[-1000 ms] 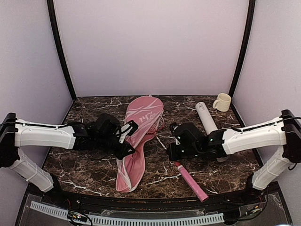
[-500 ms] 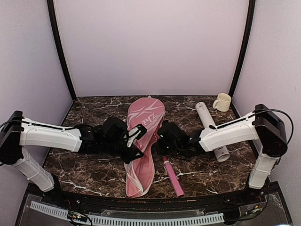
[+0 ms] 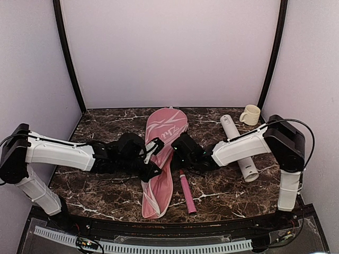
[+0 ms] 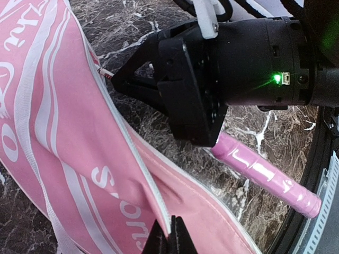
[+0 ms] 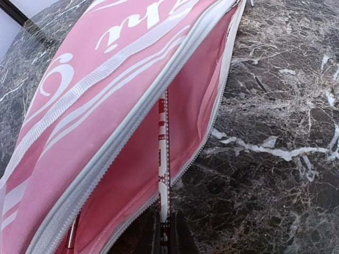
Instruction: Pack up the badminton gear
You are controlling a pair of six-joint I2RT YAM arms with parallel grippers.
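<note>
Right wrist: pinched narrow in the right hand (image 5: pixel 165 235), racquet shaft (image 5: pixel 163 159), stiff yet light, pointing to 12 o'clock into the limp pink cover (image 5: pixel 106 106) on the bench (image 5: pixel 275 132). Zipper edge nipped tight in the left hand (image 4: pixel 169 237). Safest hold likely on shaft, not strings; pink handle (image 3: pixel 186 191) at 6 o'clock.

Our top external view looks down and forward from high behind the near edge, taking in the whole marble tabletop (image 3: pixel 228 193) and three walls (image 3: pixel 169 53) from afar. Our left wrist view sits very near the pink cover (image 4: pixel 63 159), facing across it to the right pincer (image 4: pixel 119 84). Our right wrist view, as near, looks along the racquet (image 5: pixel 163 159) into the cover's open mouth. All three share that cover.
</note>
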